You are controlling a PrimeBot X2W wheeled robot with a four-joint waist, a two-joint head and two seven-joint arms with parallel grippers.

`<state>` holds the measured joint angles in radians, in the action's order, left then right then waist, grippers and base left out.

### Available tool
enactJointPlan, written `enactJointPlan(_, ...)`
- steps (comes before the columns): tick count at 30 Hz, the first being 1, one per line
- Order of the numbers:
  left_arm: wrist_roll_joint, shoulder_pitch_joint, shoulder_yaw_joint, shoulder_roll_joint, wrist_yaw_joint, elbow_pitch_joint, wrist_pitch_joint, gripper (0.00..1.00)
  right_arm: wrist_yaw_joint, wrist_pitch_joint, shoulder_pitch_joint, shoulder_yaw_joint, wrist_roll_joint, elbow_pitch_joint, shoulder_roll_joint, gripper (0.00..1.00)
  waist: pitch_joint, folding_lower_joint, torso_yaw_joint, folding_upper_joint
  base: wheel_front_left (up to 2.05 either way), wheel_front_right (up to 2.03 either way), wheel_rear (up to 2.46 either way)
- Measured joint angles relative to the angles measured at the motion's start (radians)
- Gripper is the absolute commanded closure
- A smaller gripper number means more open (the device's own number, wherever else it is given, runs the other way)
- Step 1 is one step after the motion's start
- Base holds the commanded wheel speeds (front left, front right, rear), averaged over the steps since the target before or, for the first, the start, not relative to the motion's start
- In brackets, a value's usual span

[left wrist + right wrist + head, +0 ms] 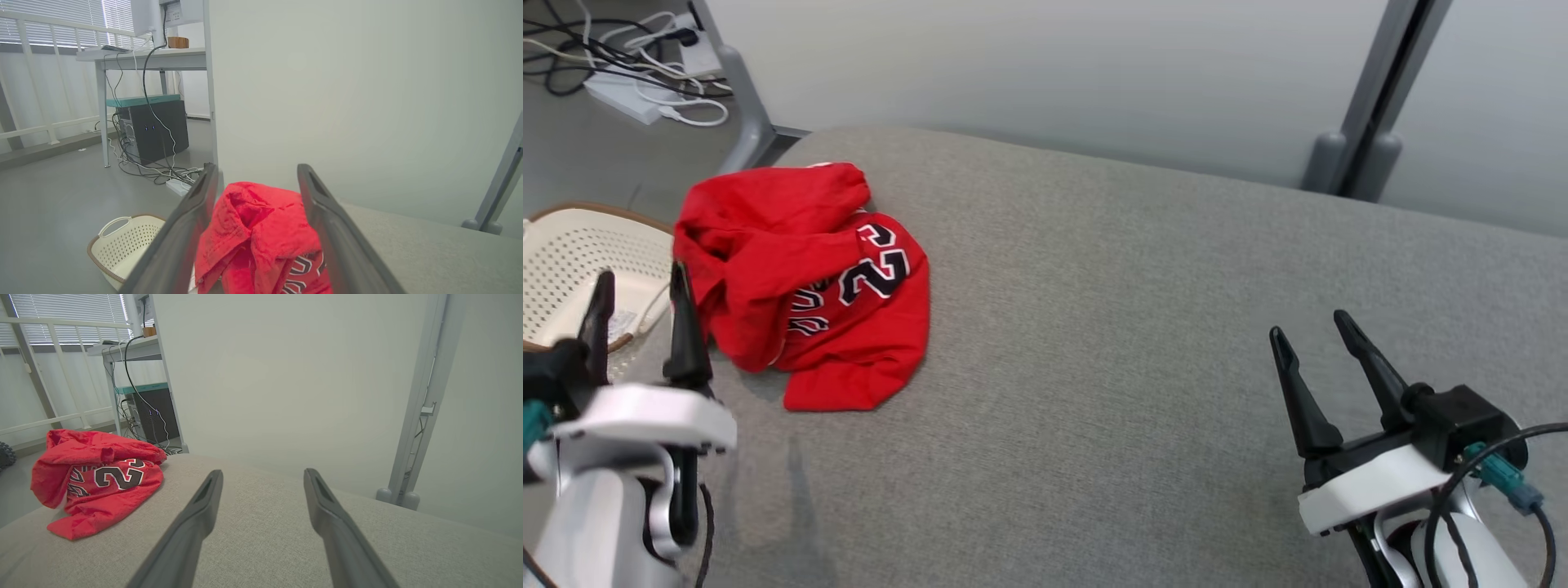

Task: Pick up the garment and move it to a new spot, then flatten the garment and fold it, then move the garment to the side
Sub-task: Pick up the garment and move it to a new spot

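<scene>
From the head view, the red garment (800,286) lies crumpled in a heap at the far left corner of the grey padded table (1135,327). Part of a black and white number shows among its folds. The left gripper (641,276) stands at the garment's left edge with its fingers spread and nothing between them. Whether the nearer finger brushes the cloth, I cannot tell. A pale basket (572,245) sits on the floor just past the table's left side. The right gripper (1307,324) hovers over bare table at the lower right, well apart from the garment, with its fingers also spread and empty.

From the left wrist view, the garment (257,228) sits framed between the two spread fingers of the left gripper (257,167). The fingers are not closed on it. The basket (122,241) shows below and to the left.

From the right wrist view, the right gripper (263,473) points across bare table with its fingers released. The garment (98,482) sits bunched far off at the left, near the table's edge.

As I judge it, no part of the task is done. The garment is not lifted, spread out or folded. The left gripper looks lined up for a first grasp. What is left is to pick the garment up, carry it to a new spot, flatten it, fold it and set it aside.
</scene>
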<state>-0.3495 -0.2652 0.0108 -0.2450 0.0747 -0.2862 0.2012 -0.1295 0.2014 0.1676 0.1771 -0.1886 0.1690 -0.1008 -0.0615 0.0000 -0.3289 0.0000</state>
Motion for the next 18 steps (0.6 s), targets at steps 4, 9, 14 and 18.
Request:
enactJointPlan(4,-0.008,-0.097,-0.010,-0.020,-0.024,-0.046,-0.039,0.00,0.000,-0.018,0.026,-0.001,0.002,-0.029,-0.016,0.00,-0.045,0.0001,0.033,0.0000,0.00,0.00,0.00)
enactJointPlan(9,-0.056,-0.203,0.002,-0.036,-0.058,-0.220,-0.103,0.00,0.000,-0.036,0.055,0.004,0.003,-0.064,-0.030,0.00,-0.106,0.0000,0.079,0.0000,0.00,0.00,0.00)
enactJointPlan(14,-0.110,-0.280,0.025,-0.044,-0.078,-0.427,-0.156,0.00,0.000,-0.048,0.079,0.002,0.003,-0.091,-0.038,0.00,-0.167,0.0000,0.116,0.0000,0.00,0.00,0.00)
enactJointPlan(18,-0.150,-0.319,0.054,-0.055,-0.090,-0.560,-0.174,0.00,0.000,-0.049,0.091,-0.002,0.003,-0.097,-0.041,0.00,-0.201,0.0000,0.137,0.0000,0.00,0.00,0.00)
